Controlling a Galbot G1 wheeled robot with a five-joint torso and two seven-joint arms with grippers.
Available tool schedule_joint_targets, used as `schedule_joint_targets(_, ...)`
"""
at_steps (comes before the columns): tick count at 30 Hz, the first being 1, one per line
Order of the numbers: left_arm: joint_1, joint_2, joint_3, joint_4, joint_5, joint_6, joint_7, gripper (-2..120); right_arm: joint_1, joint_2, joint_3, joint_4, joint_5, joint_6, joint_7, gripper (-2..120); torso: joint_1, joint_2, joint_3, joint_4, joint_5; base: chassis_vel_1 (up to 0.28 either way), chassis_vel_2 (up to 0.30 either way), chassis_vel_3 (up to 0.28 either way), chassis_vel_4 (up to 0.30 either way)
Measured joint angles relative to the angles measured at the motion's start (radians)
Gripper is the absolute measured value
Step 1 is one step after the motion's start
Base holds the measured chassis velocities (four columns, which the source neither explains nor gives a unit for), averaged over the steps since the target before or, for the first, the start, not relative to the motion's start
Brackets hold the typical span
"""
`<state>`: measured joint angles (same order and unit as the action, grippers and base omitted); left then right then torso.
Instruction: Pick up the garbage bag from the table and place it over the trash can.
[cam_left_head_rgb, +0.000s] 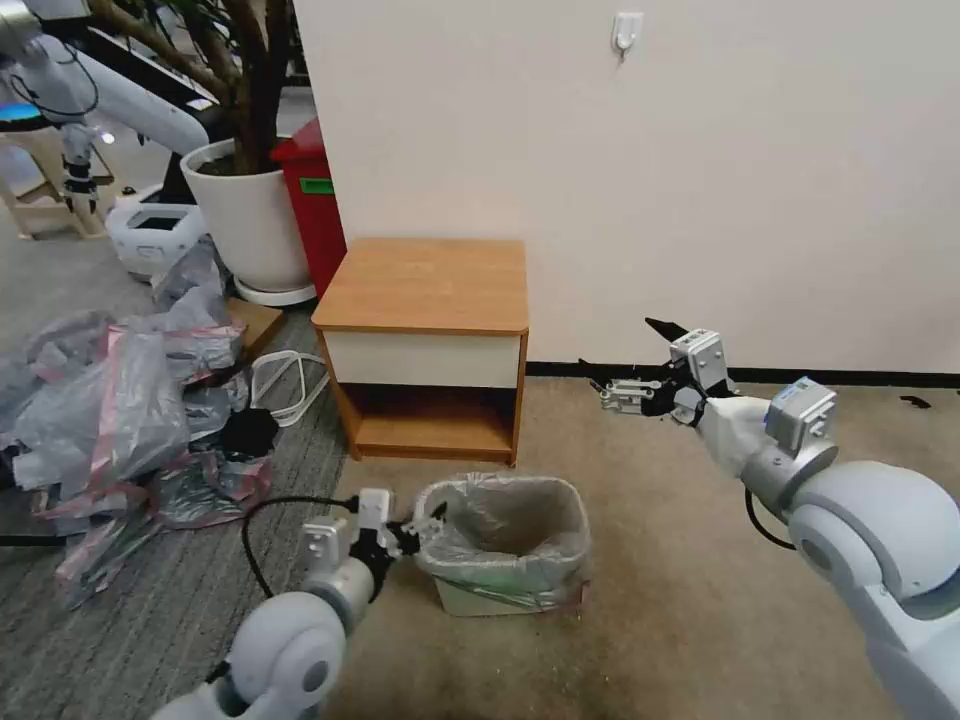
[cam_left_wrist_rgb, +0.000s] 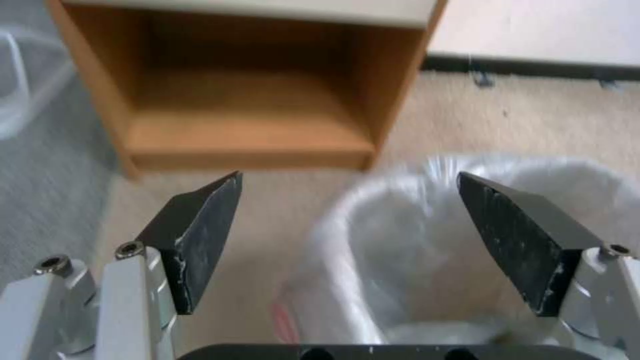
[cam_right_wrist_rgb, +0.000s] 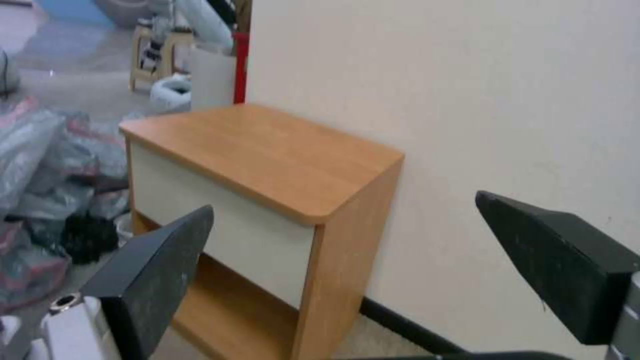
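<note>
Head view, from the left: a heap of grey-pink bags (cam_left_head_rgb: 120, 420) lies on the grey carpet, with a white pot (cam_left_head_rgb: 250, 215) and a red bin (cam_left_head_rgb: 315, 200) behind it against the wall. Next comes the table (cam_left_head_rgb: 430, 285), its top bare, its cream front panel above an open shelf recess.

Before the table, on the beige floor, stands the can (cam_left_head_rgb: 470, 598). The bag (cam_left_head_rgb: 505, 520) lines it, its plastic folded out over the rim and hanging down the sides, a bit of pink band showing low at the near right corner.

The left gripper (cam_left_head_rgb: 425, 525) sits low at the can's left rim, its fingers spread apart and gripping nothing. One fingertip (cam_left_head_rgb: 437, 512) is right at the bag's folded edge; whether it touches the plastic I cannot tell. In the left wrist view the two dark fingers (cam_left_wrist_rgb: 200, 235) stand wide apart, the bag-lined can (cam_left_wrist_rgb: 347, 260) lies between and beyond them, nearer the far finger, and the table's recess (cam_left_wrist_rgb: 247, 115) lies straight ahead of the tips.

Farther right, the right gripper (cam_left_head_rgb: 640, 365) hangs in the air, well apart from the can and to the right of the table, pointing toward it. Its fingers (cam_right_wrist_rgb: 160, 270) are wide open and empty; in the right wrist view the table (cam_right_wrist_rgb: 267, 155) stands ahead of them, beside the cream wall (cam_right_wrist_rgb: 467, 100).
</note>
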<state>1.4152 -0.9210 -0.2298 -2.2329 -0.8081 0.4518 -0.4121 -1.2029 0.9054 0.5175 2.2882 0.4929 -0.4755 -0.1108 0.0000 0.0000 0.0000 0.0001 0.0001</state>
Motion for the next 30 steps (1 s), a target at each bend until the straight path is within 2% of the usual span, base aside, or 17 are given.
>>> schedule_joint_targets(3,0.035,0.015,-0.081,-0.035,0.064,-0.053,0.034,83,-0.049,0.026,0.045,-0.005,0.022,0.075,0.025,100,0.0,0.0,0.0,0.0,0.0,0.0,0.0,0.0,0.0)
schedule_joint_targets(4,0.035,0.015,-0.081,-0.035,0.064,-0.053,0.034,83,-0.049,0.026,0.045,-0.005,0.022,0.075,0.025,100,0.0,0.0,0.0,0.0,0.0,0.0,0.0,0.0,0.0)
schedule_joint_targets(7,0.082,0.001,-0.172,-0.034,0.165,-0.165,0.081,83,-0.119,0.076,0.099,-0.006,0.022,0.21,0.057,100,0.0,0.0,0.0,-0.0001,-0.0002,0.0,0.0,0.0,0.0)
schedule_joint_targets(8,0.082,0.001,-0.172,-0.034,0.165,-0.165,0.081,83,-0.119,0.076,0.099,-0.006,0.022,0.21,0.057,100,0.0,0.0,0.0,-0.0001,-0.0002,0.0,0.0,0.0,0.0)
schedule_joint_targets(11,0.143,-0.038,-0.269,-0.032,0.246,-0.268,0.121,88,-0.201,0.142,0.128,0.003,-0.012,0.352,0.106,100,0.0,0.0,0.0,-0.0001,-0.0004,0.0,0.0,0.0,0.0)
schedule_joint_targets(12,0.165,-0.054,-0.304,-0.032,0.277,-0.303,0.138,90,-0.231,0.167,0.134,0.007,-0.034,0.381,0.12,100,0.0,0.0,0.0,-0.0001,-0.0004,0.0,0.0,0.0,0.0)
schedule_joint_targets(13,0.165,-0.054,-0.304,-0.032,0.277,-0.303,0.138,90,-0.231,0.167,0.134,0.007,-0.034,0.381,0.12,100,0.0,0.0,0.0,-0.0001,-0.0004,0.0,0.0,0.0,0.0)
schedule_joint_targets(17,0.263,-0.151,-0.439,-0.019,0.432,-0.455,0.207,99,-0.335,0.292,0.151,0.007,-0.178,0.496,0.153,100,0.0,0.0,0.0,-0.0001,-0.0003,0.0,0.0,0.0,0.0)
schedule_joint_targets(18,0.263,-0.151,-0.439,-0.019,0.432,-0.455,0.207,99,-0.335,0.292,0.151,0.007,-0.178,0.496,0.153,100,0.0,0.0,0.0,-0.0001,-0.0003,0.0,0.0,0.0,0.0)
schedule_joint_targets(22,0.341,-0.248,-0.474,-0.01,0.502,-0.55,0.231,100,-0.413,0.389,0.139,0.001,-0.3,0.564,0.158,100,0.0,0.0,0.0,-0.0001,-0.0001,0.0,0.0,0.0,0.0)
schedule_joint_targets(23,0.341,-0.248,-0.474,-0.01,0.502,-0.55,0.231,100,-0.413,0.389,0.139,0.001,-0.3,0.564,0.158,100,0.0,0.0,0.0,-0.0001,-0.0001,0.0,0.0,0.0,0.0)
schedule_joint_targets(26,0.382,-0.31,-0.487,0.014,0.555,-0.613,0.238,100,-0.454,0.432,0.129,-0.001,-0.361,0.59,0.157,100,0.0,0.0,0.0,0.0,-0.0002,0.0,0.0,0.0,0.0)
schedule_joint_targets(30,0.39,-0.336,-0.477,0.04,0.579,-0.645,0.244,100,-0.466,0.439,0.125,-0.008,-0.396,0.58,0.152,100,0.0,0.0,0.0,0.0,-0.0001,0.0,0.0,0.0,0.0)
